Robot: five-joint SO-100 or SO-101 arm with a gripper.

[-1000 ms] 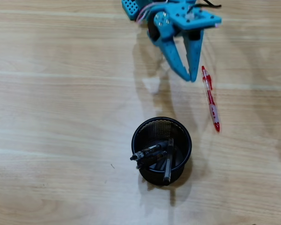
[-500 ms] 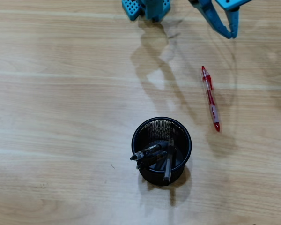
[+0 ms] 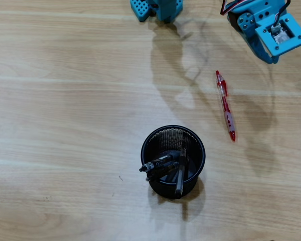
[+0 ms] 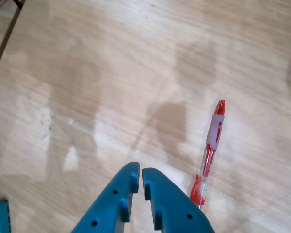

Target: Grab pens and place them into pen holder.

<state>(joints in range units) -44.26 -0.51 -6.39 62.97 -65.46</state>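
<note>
gripper [image 4: 139, 178] enters from bottom, blue fingers nearly together, empty, above wood table [image 4: 87, 73]. red pen [image 4: 210, 153] lies just right of it, apart.

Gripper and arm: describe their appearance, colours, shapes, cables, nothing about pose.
The gripper has two bright blue plastic fingers, tapering to blunt tips and dotted with small round holes in the wrist view. In the overhead view the arm is the same light blue, boxy, with a black motor body, screw holes and red and black cables. No markings are legible.

Overhead top-down, wrist cam close; shared: red pen [image 3: 226, 106] [image 4: 209, 153], prob.
</note>
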